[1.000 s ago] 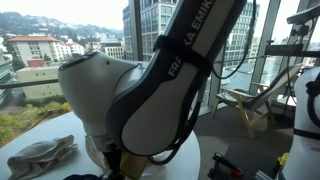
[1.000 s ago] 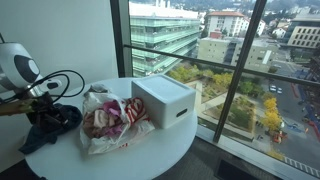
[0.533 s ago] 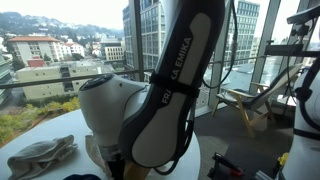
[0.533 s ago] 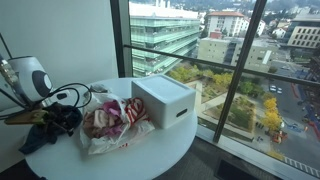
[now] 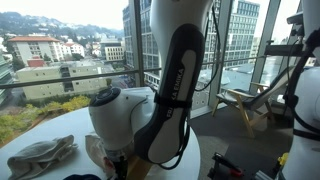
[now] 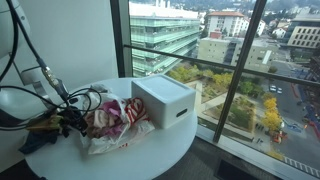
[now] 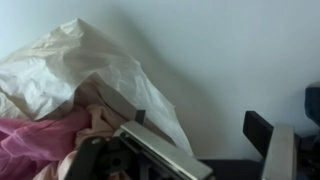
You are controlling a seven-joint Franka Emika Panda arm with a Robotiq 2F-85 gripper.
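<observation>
1. In an exterior view, the arm (image 5: 165, 110) hides part of the round white table (image 5: 40, 128). A grey cloth (image 5: 40, 155) lies on it, with windows (image 5: 60, 40) behind.
2. In an exterior view, a white box (image 6: 163, 100) sits just beside the plastic bag (image 6: 112, 120). The gripper (image 6: 72, 118) is low between the bag and a dark cloth (image 6: 45, 125).
3. In the wrist view, the fingers are spread with nothing between them. One presses against the bag, beside the pink clothes (image 7: 30, 140).

my arm (image 5: 172, 95): folded steeply down over the table (image 6: 160, 146) | my wrist: low above table | my gripper (image 7: 205, 150): jaws apart, nothing between them
</observation>
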